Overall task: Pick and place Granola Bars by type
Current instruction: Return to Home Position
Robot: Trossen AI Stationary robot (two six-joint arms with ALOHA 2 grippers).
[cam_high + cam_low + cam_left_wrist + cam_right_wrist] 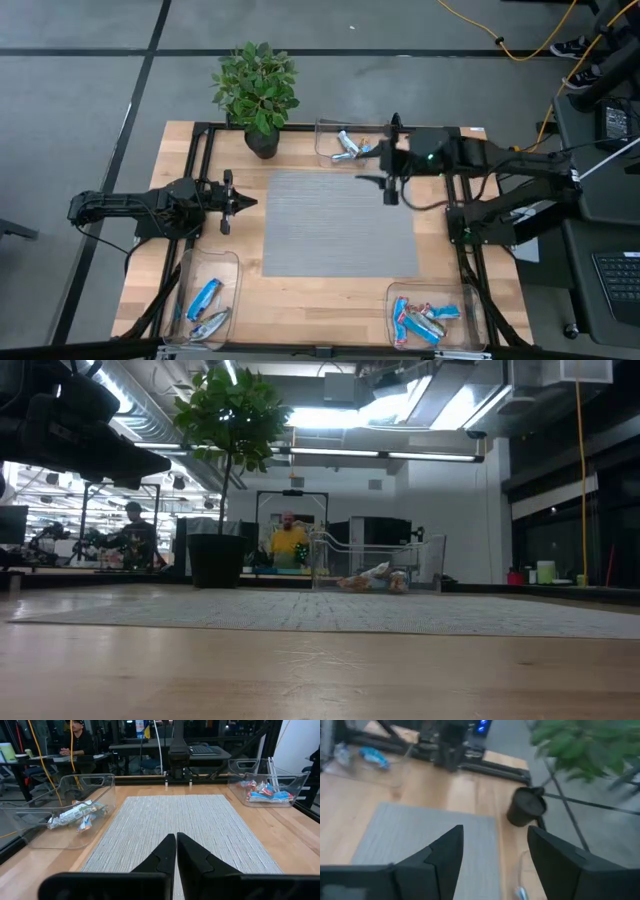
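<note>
Bars sit in three bins; we hold none.
Our left gripper is pinched together, our right gripper partly open; silver ones lie just beside its fingers, others well apart.

Granola bars sitting in three bins, arms hanging over the table
Silver ones are lying in the top bin beside the potted plant, blue and silver in the bottom-left bin, red and blue in the bottom-right bin. Left gripper is hovering at the grey mat's left edge, right gripper is hanging over its upper right part.
</note>
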